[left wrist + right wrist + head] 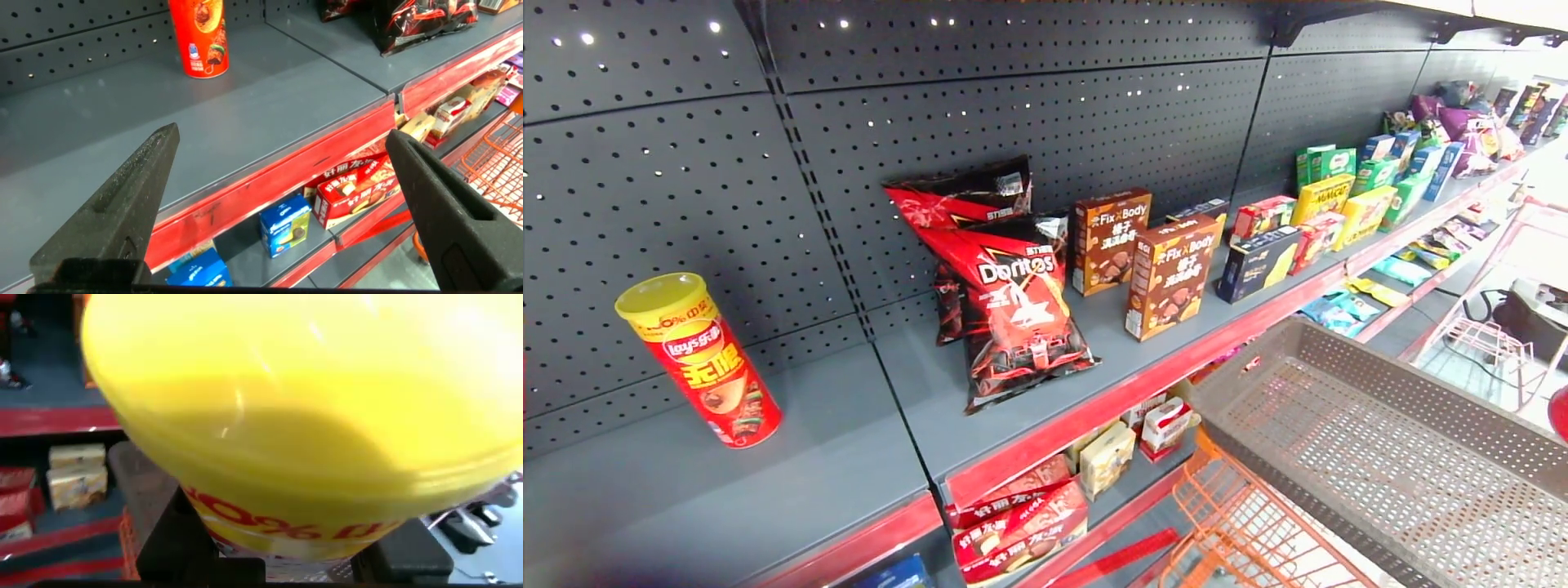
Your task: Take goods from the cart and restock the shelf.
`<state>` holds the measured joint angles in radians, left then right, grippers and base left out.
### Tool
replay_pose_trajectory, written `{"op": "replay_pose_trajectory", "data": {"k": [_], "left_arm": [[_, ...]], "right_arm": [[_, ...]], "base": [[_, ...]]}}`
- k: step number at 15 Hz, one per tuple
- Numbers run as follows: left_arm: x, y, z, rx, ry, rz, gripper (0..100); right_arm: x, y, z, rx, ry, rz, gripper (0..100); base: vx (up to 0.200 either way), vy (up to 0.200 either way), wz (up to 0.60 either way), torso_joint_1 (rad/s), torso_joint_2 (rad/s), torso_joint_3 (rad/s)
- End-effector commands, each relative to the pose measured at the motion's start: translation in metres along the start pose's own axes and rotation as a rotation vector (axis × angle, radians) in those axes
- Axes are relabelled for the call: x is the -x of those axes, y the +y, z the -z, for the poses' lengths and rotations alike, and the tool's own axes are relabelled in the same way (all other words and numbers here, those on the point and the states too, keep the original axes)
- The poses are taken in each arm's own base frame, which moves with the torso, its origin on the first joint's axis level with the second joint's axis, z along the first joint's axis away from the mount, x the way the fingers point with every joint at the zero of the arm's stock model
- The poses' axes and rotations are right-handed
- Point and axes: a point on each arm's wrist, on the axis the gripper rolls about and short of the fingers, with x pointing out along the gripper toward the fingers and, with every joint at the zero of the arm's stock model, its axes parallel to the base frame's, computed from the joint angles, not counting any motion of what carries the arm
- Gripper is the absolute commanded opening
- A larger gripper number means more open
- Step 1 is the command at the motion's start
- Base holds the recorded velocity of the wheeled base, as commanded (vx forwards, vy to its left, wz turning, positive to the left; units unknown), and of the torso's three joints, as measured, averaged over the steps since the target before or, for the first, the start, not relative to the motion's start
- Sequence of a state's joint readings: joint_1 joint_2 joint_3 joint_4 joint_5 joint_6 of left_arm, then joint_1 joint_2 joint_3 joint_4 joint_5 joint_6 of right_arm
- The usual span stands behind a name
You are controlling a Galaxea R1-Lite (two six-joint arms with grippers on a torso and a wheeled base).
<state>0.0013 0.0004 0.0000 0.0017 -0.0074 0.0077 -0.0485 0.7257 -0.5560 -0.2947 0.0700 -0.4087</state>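
Right wrist view puts a chips can [302,392] hard up against my lens. Its yellow lid end faces back toward the wrist and the red body runs away from me, down between the fingers, so its long axis lies along the line of the right hand [286,547]. That hand is clamped on it, with one dark finger [172,539] pressed to each side of the body just under the lid. Past the can, off to one side, I make out pale boxes [78,474] on a lower level.

My left hand [282,139] holds nothing and its two fingers are spread wide apart. It hangs over the front edge of the grey shelf [245,106], just above the red rail. Ahead of that hand and well apart from it, deeper on the shelf, a standing can [698,359] of the same kind rests on its base, long axis up and down, yellow lid on top. Further ahead and off to the hand's right are red-and-black chip bags [1013,302] propped against the pegboard, with brown boxes [1172,273] standing upright beyond them.

On head view the orange cart [1241,523] sits low on my right, in front of the shelf, carrying a grey perforated basket [1380,457] on top
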Motion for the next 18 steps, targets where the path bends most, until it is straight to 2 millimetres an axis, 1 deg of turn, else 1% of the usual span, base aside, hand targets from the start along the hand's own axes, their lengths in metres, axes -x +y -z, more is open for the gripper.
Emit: {"op": "replay_pose_trajectory", "data": {"k": [1,3,7,8,12,15,18], "left_arm": [[0.0,0.0,0.0,0.0,-0.001,-0.002,100],[0.0,0.0,0.0,0.0,-0.001,-0.002,100],[0.0,0.0,0.0,0.0,-0.001,0.0,100],[0.0,0.0,0.0,0.0,-0.001,0.0,100],[0.0,0.0,0.0,0.0,-0.001,0.0,100],[0.0,0.0,0.0,-0.008,-0.001,0.001,100],[0.0,0.0,0.0,-0.006,-0.001,0.0,100]], "right_arm": [[0.009,-0.003,-0.003,0.007,-0.02,0.048,0],[0.011,-0.005,0.0,0.019,0.007,0.101,0],[0.012,-0.007,-0.001,0.031,0.018,0.15,0],[0.017,-0.007,0.0,0.037,0.015,0.169,0],[0.021,-0.006,0.001,0.038,0.011,0.174,0],[0.029,-0.003,0.001,0.07,-0.01,0.179,0],[0.037,0.003,0.011,0.07,-0.006,0.176,0]], "base": [[0.0,0.0,0.0,0.0,0.0,0.0],[0.0,0.0,0.0,0.0,0.0,0.0],[0.0,0.0,0.0,0.0,0.0,0.0],[0.0,0.0,0.0,0.0,0.0,0.0],[0.0,0.0,0.0,0.0,0.0,0.0],[0.0,0.0,0.0,0.0,0.0,0.0],[0.0,0.0,0.6,-0.002,0.0,0.004]]}}
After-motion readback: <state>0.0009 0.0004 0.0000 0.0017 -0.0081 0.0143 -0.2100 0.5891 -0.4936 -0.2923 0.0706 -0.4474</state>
